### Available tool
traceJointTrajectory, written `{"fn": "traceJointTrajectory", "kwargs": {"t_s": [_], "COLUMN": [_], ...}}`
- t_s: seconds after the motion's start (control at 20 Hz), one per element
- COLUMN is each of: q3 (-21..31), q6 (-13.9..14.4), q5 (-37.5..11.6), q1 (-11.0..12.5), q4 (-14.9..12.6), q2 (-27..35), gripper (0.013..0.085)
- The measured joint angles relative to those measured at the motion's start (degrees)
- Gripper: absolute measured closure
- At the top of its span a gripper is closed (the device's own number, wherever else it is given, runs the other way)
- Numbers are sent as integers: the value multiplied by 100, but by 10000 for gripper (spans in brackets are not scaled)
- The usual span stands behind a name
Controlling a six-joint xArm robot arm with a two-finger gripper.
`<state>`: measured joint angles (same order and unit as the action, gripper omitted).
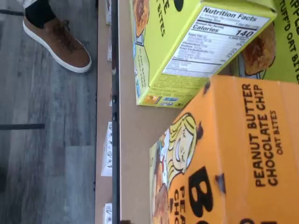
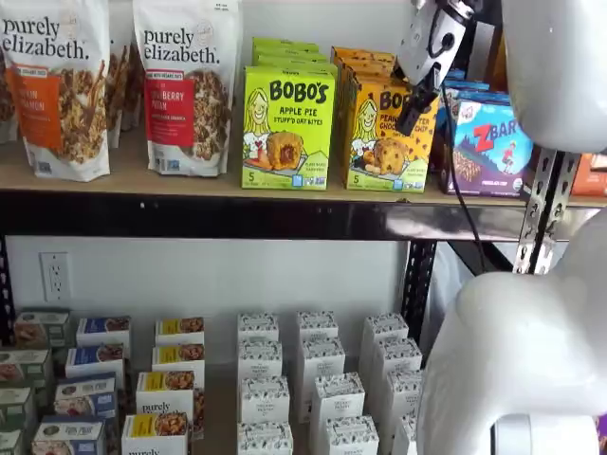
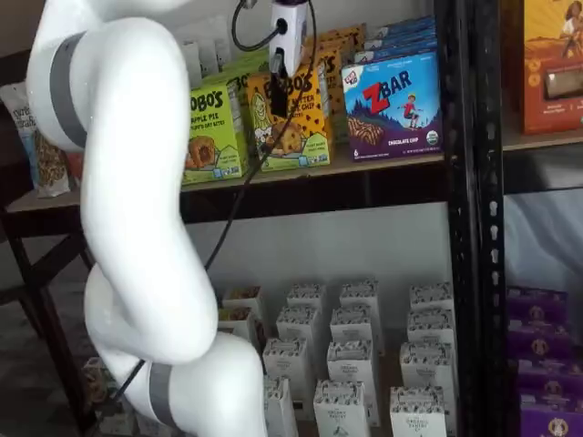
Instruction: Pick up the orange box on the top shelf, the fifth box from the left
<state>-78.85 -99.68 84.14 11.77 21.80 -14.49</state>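
One orange box [image 2: 384, 133] stands upright on the top shelf [image 2: 218, 180], long axis vertical, face outward, just right of the green box [image 2: 287, 126]. Claw [image 2: 414, 116] hangs before it; finger gap unclear, cannot tell.

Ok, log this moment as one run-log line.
phase: approach | gripper: in front of orange box, fingers side-on, state unclear | orange box: standing on top shelf, not grasped

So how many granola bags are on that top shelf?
At least 4 show: in front, an orange-labelled granola bag at the far left and a red-labelled granola bag beside it. The others show partly behind them.
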Motion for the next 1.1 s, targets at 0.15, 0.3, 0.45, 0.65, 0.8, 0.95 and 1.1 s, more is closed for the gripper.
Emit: {"fn": "traceJointTrajectory", "kwargs": {"t_s": [0.15, 0.3, 0.45, 0.65, 0.8, 0.95, 1.1], "q3": [80, 131, 162, 201, 223, 251, 316], "q6": [17, 32, 42, 44, 46, 47, 42], "q5": [-105, -169, -204, -251, -278, -318, -423], "q1": [-39, -68, -87, -95, -100, -102, -102], "q4": [-11, -8, -12, 19, 34, 60, 116], "q2": [-31, -50, -61, -79, -91, -110, -158], "gripper": [130, 130, 130, 210, 290, 330, 370]}}
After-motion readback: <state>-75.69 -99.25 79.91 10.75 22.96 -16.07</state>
